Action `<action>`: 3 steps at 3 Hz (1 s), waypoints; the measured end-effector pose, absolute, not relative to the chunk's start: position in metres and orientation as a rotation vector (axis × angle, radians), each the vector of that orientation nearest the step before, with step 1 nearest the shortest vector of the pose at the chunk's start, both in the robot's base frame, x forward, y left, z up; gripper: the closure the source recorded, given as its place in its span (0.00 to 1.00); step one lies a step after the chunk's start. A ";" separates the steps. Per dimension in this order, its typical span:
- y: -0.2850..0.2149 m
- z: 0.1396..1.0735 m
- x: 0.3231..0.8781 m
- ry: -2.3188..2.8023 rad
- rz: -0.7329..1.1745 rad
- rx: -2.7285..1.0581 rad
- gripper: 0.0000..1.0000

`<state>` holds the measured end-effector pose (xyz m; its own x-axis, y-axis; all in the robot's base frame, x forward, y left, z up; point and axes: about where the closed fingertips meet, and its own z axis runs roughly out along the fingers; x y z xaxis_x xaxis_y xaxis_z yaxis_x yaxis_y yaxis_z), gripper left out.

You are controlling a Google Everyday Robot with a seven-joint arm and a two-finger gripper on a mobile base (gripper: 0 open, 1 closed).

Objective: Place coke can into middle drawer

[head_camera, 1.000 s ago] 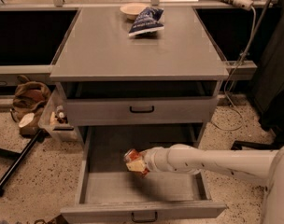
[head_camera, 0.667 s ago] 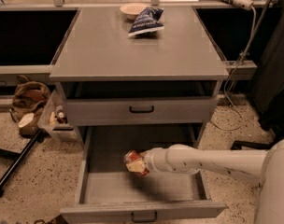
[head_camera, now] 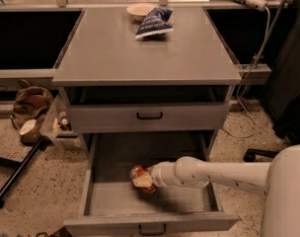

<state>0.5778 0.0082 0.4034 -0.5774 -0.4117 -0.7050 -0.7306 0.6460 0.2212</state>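
The middle drawer (head_camera: 150, 222) is pulled out wide, showing its deep grey tray. My white arm reaches in from the right, and the gripper (head_camera: 149, 177) is inside the tray at its middle. The coke can (head_camera: 140, 177), red-orange with whitish markings, lies tilted on its side at the gripper's tip, low over the drawer floor. The arm's end hides the fingers.
The upper drawer front (head_camera: 150, 116) with a black handle is shut above. On the cabinet top (head_camera: 115, 58) lie a dark blue chip bag (head_camera: 154, 22) and a small bowl (head_camera: 140, 9). A brown bag (head_camera: 30, 102) and a clear bin (head_camera: 58, 127) sit on the floor at the left.
The gripper and the can have moved a little lower in the drawer.
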 end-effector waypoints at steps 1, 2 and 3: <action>0.008 0.403 0.578 2.244 0.670 -0.884 0.81; 0.008 0.403 0.578 2.244 0.670 -0.884 0.59; 0.008 0.403 0.578 2.244 0.670 -0.884 0.36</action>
